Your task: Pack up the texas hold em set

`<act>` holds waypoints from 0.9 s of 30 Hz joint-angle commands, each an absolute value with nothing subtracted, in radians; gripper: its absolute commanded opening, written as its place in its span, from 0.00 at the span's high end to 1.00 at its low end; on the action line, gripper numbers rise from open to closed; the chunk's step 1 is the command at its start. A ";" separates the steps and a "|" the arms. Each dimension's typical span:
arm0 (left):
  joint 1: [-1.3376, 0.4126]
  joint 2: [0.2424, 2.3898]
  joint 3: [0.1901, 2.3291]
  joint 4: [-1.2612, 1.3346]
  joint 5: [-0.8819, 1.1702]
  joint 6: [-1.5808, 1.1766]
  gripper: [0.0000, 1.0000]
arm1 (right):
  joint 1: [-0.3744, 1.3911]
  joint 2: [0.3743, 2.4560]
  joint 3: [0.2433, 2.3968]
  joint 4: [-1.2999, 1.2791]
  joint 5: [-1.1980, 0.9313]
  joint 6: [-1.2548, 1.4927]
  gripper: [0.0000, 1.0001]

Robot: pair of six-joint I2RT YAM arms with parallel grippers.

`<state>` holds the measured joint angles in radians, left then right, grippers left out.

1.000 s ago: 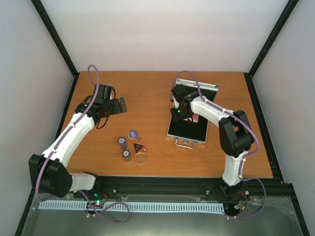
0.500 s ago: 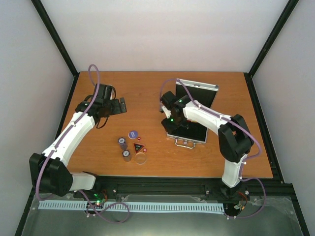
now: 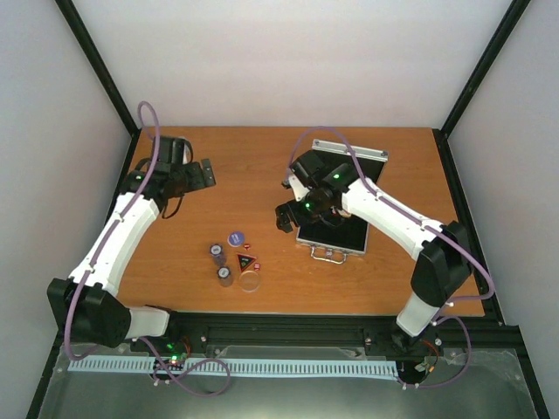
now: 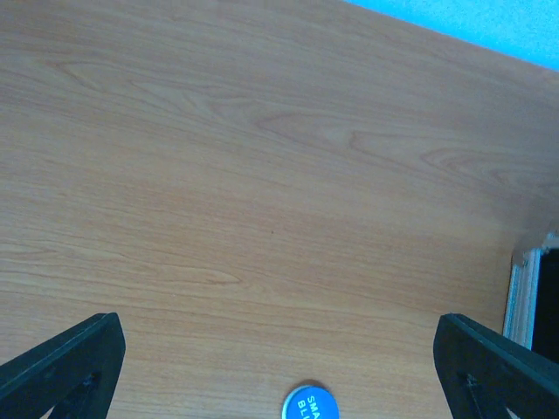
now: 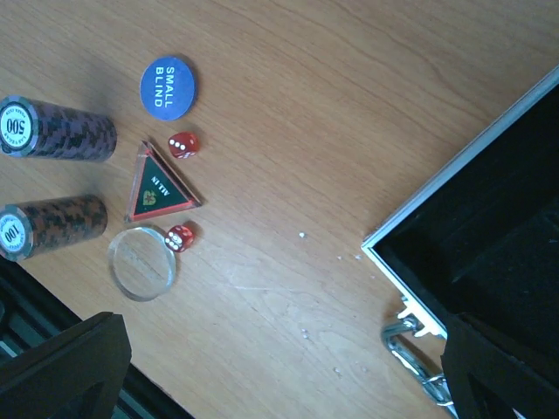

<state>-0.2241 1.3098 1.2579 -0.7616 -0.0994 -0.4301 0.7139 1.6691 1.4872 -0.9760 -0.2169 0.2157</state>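
Observation:
The texas hold em set lies in two places. Its silver case (image 3: 342,229) lies open at centre right, showing black lining (image 5: 489,253) and a metal handle (image 5: 415,353). Left of the case on the table are the loose pieces: two dark chip stacks (image 5: 61,129) (image 5: 52,223), a blue token (image 5: 168,87), a triangular token (image 5: 157,188), a clear disc (image 5: 141,263) and two red dice (image 5: 182,145). My right gripper (image 3: 286,209) hangs open and empty over bare wood beside the case's left edge. Far left, my left gripper (image 3: 207,173) is open and empty, with the blue token (image 4: 310,404) below it.
Black frame rails run along the table's sides and near edge (image 3: 288,327). White walls enclose the back and both sides. Bare wood (image 3: 253,166) lies between the two arms, and a strip of it sits right of the case.
The right gripper opened and swung left from over the case's inside to the table beside its left edge. The left arm drew back toward the far left.

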 commanded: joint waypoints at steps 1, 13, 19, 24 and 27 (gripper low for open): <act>-0.156 1.285 1.337 -0.793 -0.048 -0.441 0.00 | 0.770 1.730 1.540 -1.013 -0.204 0.270 0.00; -0.135 1.250 1.363 -0.810 -0.021 -0.467 0.00 | 0.894 1.988 1.722 -1.014 -0.114 0.324 0.26; -0.135 1.234 1.360 -0.818 -0.017 -0.476 0.00 | 0.954 2.098 1.802 -1.006 -0.087 0.335 0.28; -0.135 1.213 1.365 -0.832 -0.021 -0.470 0.00 | 0.967 2.140 1.803 -0.993 -0.080 0.347 0.33; -0.135 1.200 1.360 -0.836 -0.026 -0.475 0.00 | 0.976 2.162 1.808 -0.989 -0.072 0.345 0.33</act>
